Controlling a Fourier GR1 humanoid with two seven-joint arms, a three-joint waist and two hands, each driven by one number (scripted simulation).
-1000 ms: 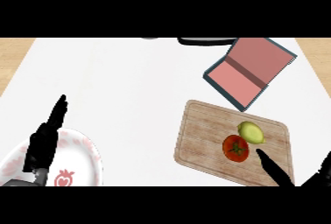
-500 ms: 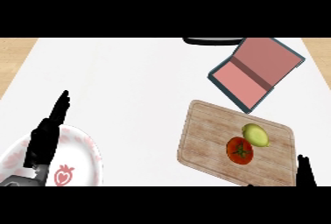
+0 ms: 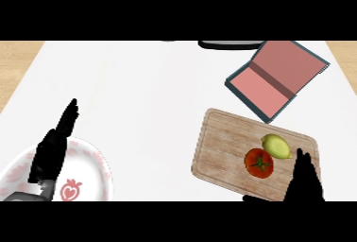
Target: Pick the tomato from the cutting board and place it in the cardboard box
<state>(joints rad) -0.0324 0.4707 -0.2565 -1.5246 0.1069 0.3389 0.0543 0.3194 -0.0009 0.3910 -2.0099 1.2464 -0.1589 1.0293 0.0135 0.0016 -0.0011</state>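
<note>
Head view: your right hand point(image 3: 304, 182) has come back up onto the cutting board point(image 3: 223, 142), fingers straight, tips just right of the tomato point(image 3: 259, 163), not touching. Tomato unmoved beside the lemon point(image 3: 276, 146). Left hand point(image 3: 54, 149) unchanged, open over the plate point(image 3: 94, 170). Farther off, the box point(image 3: 279, 78) lies open.

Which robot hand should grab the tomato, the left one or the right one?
Probably the right robot hand. It is over the cutting board, just beside the tomato. The left robot hand is far across the counter, over the plate.
</note>
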